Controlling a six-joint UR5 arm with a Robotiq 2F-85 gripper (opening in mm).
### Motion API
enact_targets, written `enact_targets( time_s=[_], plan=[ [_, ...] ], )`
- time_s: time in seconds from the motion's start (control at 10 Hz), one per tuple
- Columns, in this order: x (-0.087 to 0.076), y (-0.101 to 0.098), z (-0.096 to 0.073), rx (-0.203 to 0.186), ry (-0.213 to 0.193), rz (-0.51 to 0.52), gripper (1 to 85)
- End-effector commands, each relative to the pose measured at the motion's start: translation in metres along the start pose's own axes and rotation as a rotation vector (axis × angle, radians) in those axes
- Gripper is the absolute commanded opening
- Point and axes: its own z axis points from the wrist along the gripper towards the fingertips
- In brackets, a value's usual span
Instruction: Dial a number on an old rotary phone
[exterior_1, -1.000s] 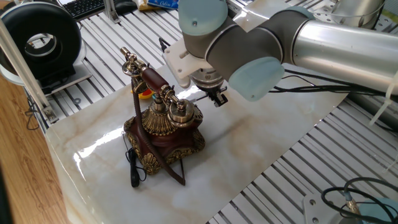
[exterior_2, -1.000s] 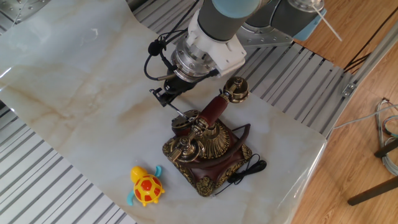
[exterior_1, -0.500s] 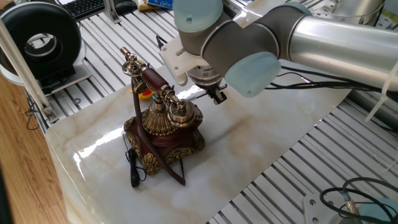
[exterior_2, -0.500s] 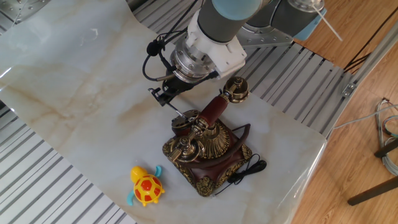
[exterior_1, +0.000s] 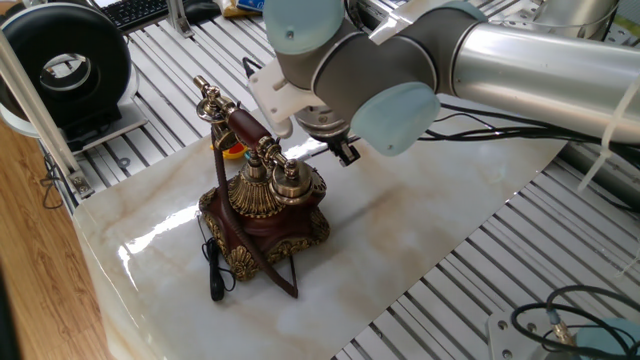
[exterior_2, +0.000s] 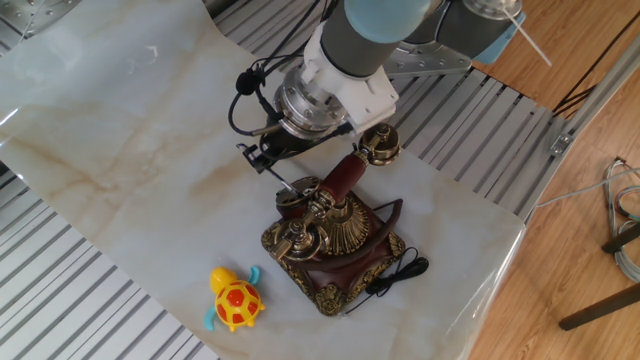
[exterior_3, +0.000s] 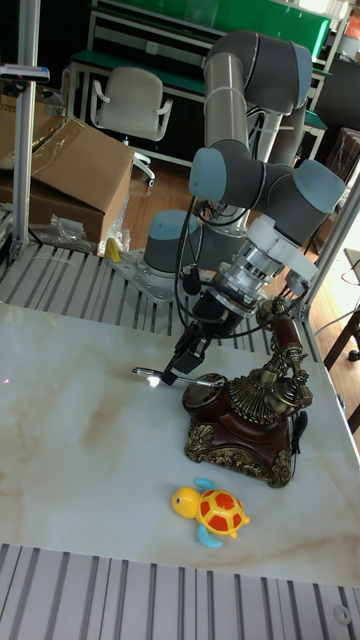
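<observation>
The old rotary phone stands on the marble-look table top, handset resting in its tall cradle. The gripper is closed on a slim pen, whose tip pokes at the dial. If the pen slips out of a hole, the dial may spring back. A hard push could tip the phone. A toy turtle sits near the phone. Behind are a cardboard box and a chair.
</observation>
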Motion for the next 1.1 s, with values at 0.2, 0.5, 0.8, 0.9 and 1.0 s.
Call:
enact_targets(
  time_s=[0.2,0.5,0.8,0.9,1.0],
  plan=[
    [-0.001,0.0023,0.0014,-0.009,-0.004,-0.013,1.3],
    [0.0006,0.0041,-0.0006,-0.011,-0.002,-0.018,1.3],
    [-0.0017,0.0058,0.0,-0.015,0.002,-0.02,1.3],
    [-0.003,0.0055,0.0004,-0.015,0.005,-0.017,1.3],
    [-0.0032,0.0047,0.0003,-0.014,0.008,-0.018,1.3]
  ],
)
